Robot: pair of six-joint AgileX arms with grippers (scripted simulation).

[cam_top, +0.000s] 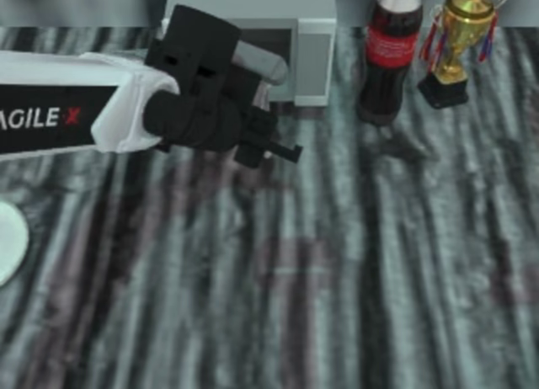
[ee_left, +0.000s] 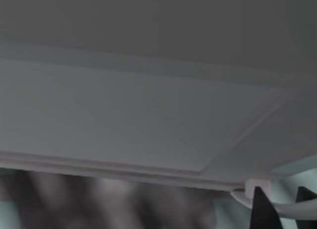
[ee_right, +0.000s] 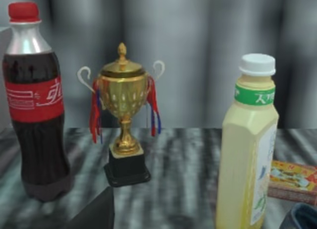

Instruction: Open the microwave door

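Cola bottle [cam_top: 389, 52], red cap and red label, upright at far side of the grey streaked worktop [cam_top: 337, 279]. Gold trophy [cam_top: 461, 35] on a black base just right of it, apart. White plate [cam_top: 8, 242] at left edge. Right wrist view: yellow drink bottle [ee_right: 250, 149], white cap; orange carton [ee_right: 293, 182] lying flat beside it.

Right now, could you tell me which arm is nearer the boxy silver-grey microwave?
Left. The left gripper is right at the microwave's front, by its door; the right arm is outside the top view.
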